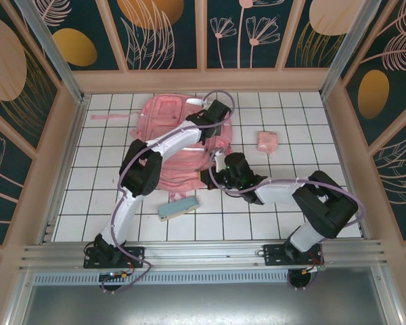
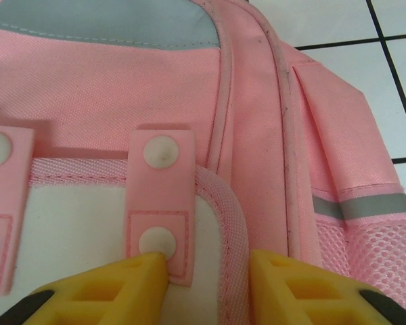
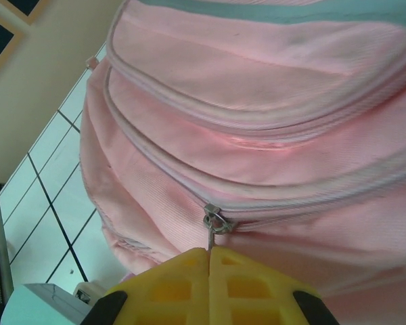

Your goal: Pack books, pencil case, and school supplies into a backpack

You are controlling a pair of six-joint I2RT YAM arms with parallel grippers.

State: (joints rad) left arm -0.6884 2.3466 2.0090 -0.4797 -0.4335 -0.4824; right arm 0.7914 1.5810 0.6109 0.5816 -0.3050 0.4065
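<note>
Backpack (image 1: 164, 118) lies flat on the far-left tiles of the counter (image 1: 304, 135). Pencil case (image 1: 178, 208) is just beside its near edge. Left hand (image 2: 206, 291) sits on the bag w/ fingers partly open, pocket rim (image 2: 223, 203) between them, gripping nothing. Right hand (image 3: 210, 267) is pinched tight on the zip pull (image 3: 212, 223) at the bag's right side. School supplies (image 1: 267, 141) lie well apart to the right on bare tile.

Risks, imo: the thin pull slips out of the pinch. Or the whole bag drags w/ the tug, since the left hand isn't clamping, and shoves the pencil case. Fabric could also snag the slider.

Room: plenty of bare tile to the right & near side. The left wall (image 1: 64, 142) is nearer the bag, so less slack there.
</note>
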